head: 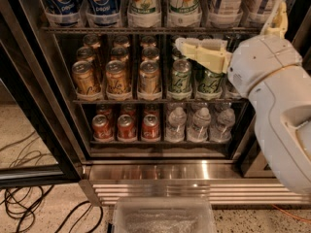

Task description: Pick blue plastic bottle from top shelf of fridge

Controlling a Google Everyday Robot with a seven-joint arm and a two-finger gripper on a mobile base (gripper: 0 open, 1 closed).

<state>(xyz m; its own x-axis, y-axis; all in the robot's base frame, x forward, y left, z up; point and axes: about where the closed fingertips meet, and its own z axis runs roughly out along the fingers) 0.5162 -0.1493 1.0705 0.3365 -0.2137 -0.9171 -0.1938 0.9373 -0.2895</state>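
Observation:
The fridge (43,106) stands open in front of me. Its top shelf (112,29) is a wire rack holding dark Pepsi bottles at the left, green-and-white 7up bottles in the middle and two pale-labelled blue plastic bottles (226,1) at the right, whose tops are cut off by the frame. My cream-coloured gripper (181,46) reaches in from the right on a white arm (272,81). It points left, just below the top shelf and in front of the green cans. It is just below the pale bottles, with one finger up in front of the right one, and holds nothing that I can see.
The middle rack holds gold cans (116,76) and green cans (181,81). The bottom rack holds red cans (126,126) and small water bottles (199,123). A clear plastic bin (165,217) sits on the floor below the steel grille (184,186). Black cables (24,203) lie at the left.

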